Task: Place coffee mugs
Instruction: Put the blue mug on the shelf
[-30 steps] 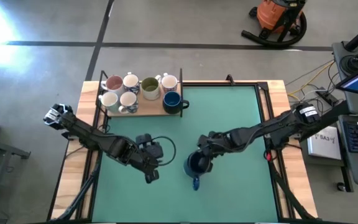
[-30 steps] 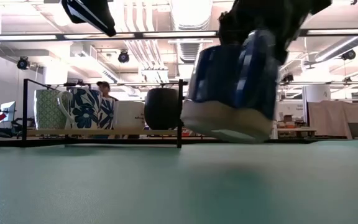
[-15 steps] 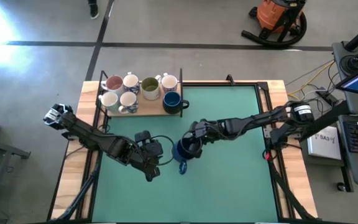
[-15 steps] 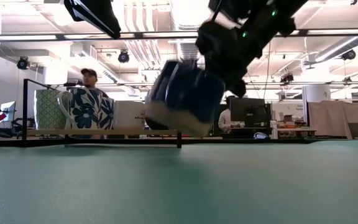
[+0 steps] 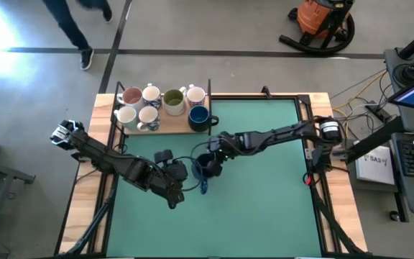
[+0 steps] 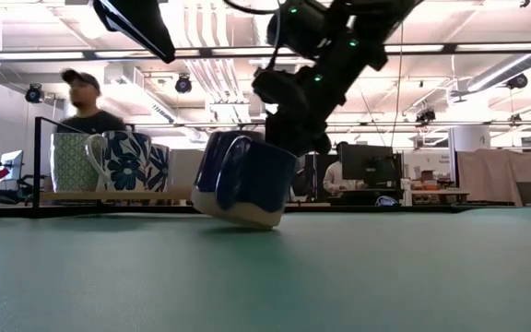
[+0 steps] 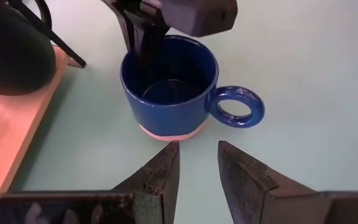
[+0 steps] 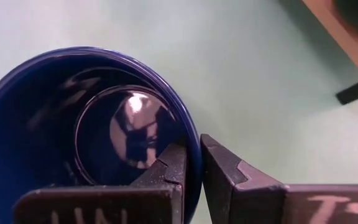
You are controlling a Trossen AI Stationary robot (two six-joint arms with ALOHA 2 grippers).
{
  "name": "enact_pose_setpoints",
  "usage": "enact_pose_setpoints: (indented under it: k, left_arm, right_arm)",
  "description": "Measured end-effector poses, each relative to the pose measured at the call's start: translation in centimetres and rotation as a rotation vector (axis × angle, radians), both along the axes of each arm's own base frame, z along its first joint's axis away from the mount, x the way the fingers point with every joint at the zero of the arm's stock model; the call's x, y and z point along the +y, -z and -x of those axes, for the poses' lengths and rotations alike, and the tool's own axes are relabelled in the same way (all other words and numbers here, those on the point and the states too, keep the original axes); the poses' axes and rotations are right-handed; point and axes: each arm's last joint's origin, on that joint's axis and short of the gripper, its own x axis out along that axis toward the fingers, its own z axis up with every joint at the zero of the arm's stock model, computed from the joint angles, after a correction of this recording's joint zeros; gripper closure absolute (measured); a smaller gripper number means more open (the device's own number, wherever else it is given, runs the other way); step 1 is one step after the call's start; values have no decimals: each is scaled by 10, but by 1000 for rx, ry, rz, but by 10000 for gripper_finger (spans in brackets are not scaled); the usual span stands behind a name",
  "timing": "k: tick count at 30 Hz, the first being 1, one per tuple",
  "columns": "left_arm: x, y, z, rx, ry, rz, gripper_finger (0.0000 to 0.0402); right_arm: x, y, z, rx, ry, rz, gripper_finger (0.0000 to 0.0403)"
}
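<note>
A dark blue mug point(image 5: 205, 167) is held near the middle of the green surface point(image 5: 264, 208), tilted, with one edge of its pale base at or just above the mat in the low view point(image 6: 241, 180); whether it touches cannot be told. Its wall is pinched by the right hand point(image 8: 192, 180), one finger inside the cup and the other outside against the rim, so the mug hangs just below and in front of that hand. In the high view the right hand point(image 5: 216, 155) is seen reaching in from the right side of the surface, with the mug's handle point(image 5: 204, 187) pointing toward the near edge. From the left wrist view the same mug point(image 7: 169, 87) is seen with its ring handle point(image 7: 237, 107) turned sideways and the right hand's fingers point(image 7: 143, 37) entering the cup from above. The left hand point(image 7: 197, 165) is held just beside the mug on the left side, apart from it, its two fingers parted by a narrow gap and gripping nothing. Beyond the mug, a wooden tray point(image 5: 171, 126) inside a black wire frame is set at the far left corner of the surface, carrying seven more mugs: a second dark blue one point(image 5: 200, 116), an olive-green one point(image 5: 173, 100) and five pale ones, one pinkish inside point(image 5: 131, 96). A person point(image 6: 83, 97) is seen in the room behind the tray.
</note>
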Motion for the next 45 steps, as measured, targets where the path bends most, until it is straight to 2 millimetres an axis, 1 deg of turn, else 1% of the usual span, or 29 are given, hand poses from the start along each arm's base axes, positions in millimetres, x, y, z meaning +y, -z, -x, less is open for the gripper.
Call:
enact_pose_setpoints:
  k: [5,9,16,20,28,32,36,40,42,45]
  left_arm:
    - [1,1,1,13,0,-7,310]
    - [1,3,2,26,3,-15,310]
    - [2,18,5,58,6,-26,310]
    - [0,24,4,72,46,11,310]
    - [0,25,4,73,63,20,310]
    - [0,25,4,77,83,7,310]
    - [0,25,4,78,91,3,310]
    - [-1,25,3,75,98,-1,310]
    - [-1,25,3,73,103,-3,310]
    - [-1,26,1,77,113,-11,310]
  right_arm:
    - [-1,-1,-13,36,-38,34,379]
    - [-3,-4,-19,34,-58,57,379]
    - [-9,-9,-20,25,-67,93,378]
    - [-12,-10,-20,21,-105,66,378]
    - [-27,-6,-20,28,-67,42,378]
    - [-30,-6,-19,29,-100,27,378]
    - [-36,-6,-18,27,-72,18,379]
    - [-37,-7,-18,27,-71,31,379]
    - [-35,-7,-18,25,-79,17,373]
    - [-34,-8,-19,8,-93,0,351]
